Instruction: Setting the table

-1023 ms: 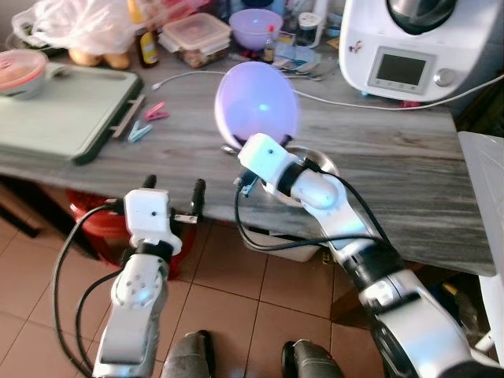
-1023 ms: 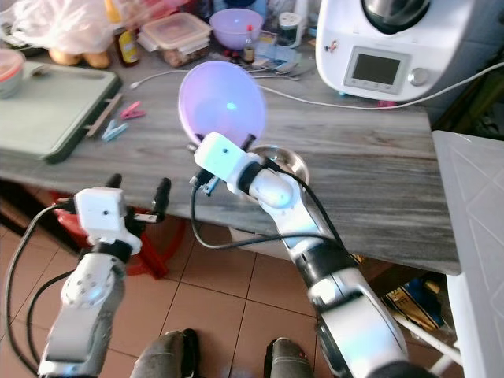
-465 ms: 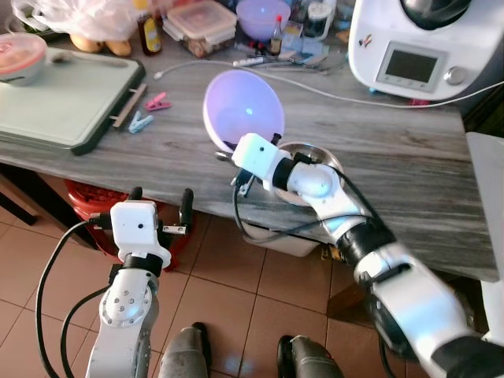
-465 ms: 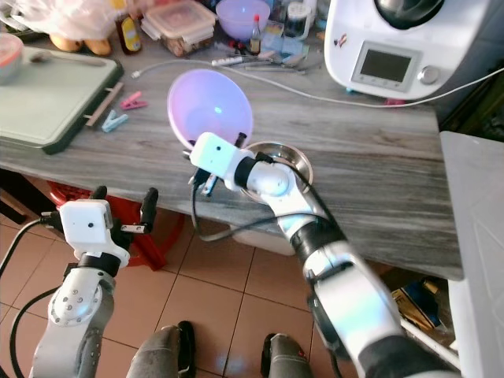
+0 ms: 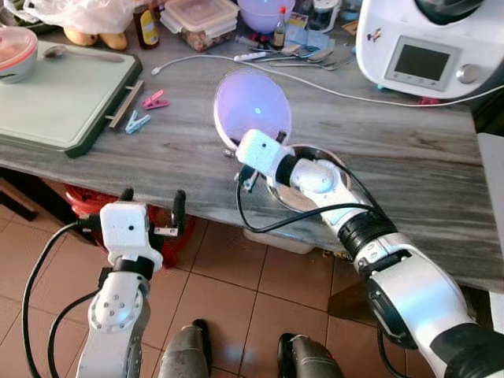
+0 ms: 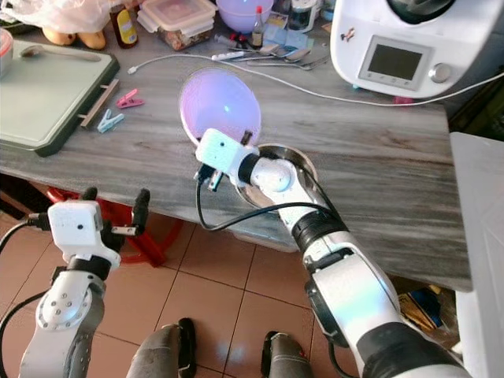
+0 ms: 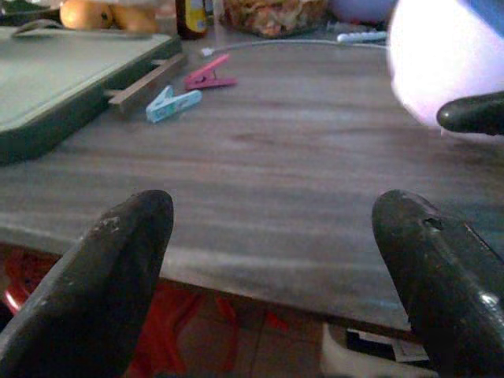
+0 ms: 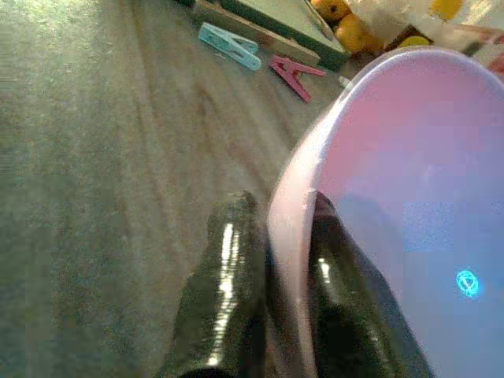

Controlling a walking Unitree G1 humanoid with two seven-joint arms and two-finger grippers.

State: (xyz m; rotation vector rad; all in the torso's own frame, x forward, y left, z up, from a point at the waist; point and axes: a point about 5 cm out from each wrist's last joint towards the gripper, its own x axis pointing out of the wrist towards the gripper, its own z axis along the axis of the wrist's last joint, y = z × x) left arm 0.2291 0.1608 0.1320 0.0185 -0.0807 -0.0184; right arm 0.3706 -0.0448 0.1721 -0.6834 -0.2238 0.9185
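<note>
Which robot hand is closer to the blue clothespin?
Left. The left gripper is open just off the table edge, just in front of the blue clothespin. The right gripper pinches the purple bowl farther along.

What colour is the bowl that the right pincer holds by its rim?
Pale purple bowl; clearest in the left eye view.

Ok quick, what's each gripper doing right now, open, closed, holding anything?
Left gripper: open, holding nothing, in front of the table edge.
Right gripper: shut on the rim of the purple bowl, over the table.
</note>
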